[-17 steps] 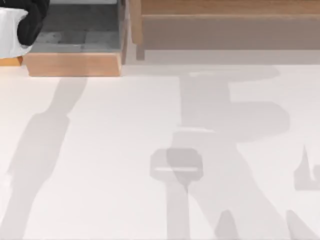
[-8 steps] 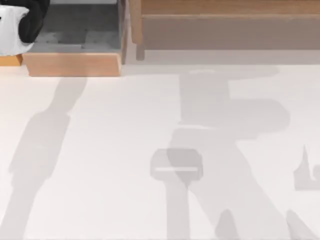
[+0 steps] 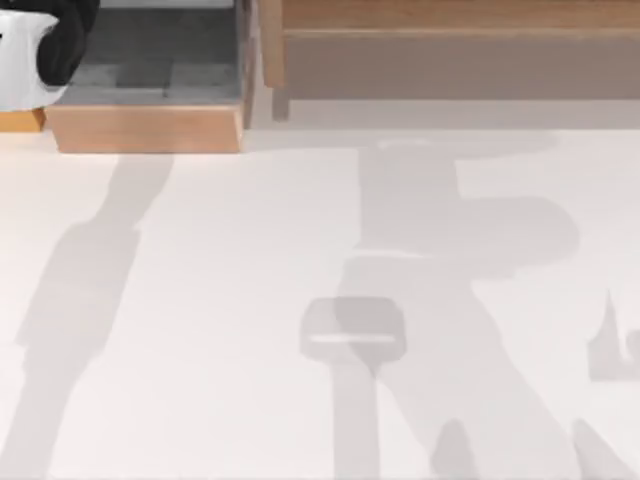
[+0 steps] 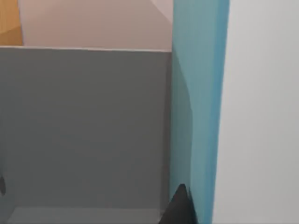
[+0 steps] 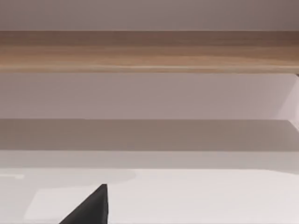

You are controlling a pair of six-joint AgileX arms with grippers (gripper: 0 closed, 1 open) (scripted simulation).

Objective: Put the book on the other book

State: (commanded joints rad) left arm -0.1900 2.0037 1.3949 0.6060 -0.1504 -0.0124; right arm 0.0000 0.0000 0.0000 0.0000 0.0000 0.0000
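Note:
A light blue book (image 4: 198,107) stands on edge in the left wrist view, between a grey panel (image 4: 84,126) and a white surface (image 4: 261,112). A dark part of my left gripper (image 4: 177,209) shows right beside the book's lower edge; whether it holds the book I cannot tell. From above, my left arm (image 3: 40,45) sits at the far left corner over the grey-floored wooden compartment (image 3: 150,128). A dark part of my right gripper (image 5: 91,207) hangs over the white table, facing the wooden shelf (image 5: 149,51). The other book is out of view.
A long wooden shelf (image 3: 450,40) runs along the back of the white table (image 3: 250,300). The open wooden compartment stands at its left end. Arm shadows fall across the middle and right of the table.
In the top view my left arm has shifted very slightly at the far left corner. Everything else looks the same.

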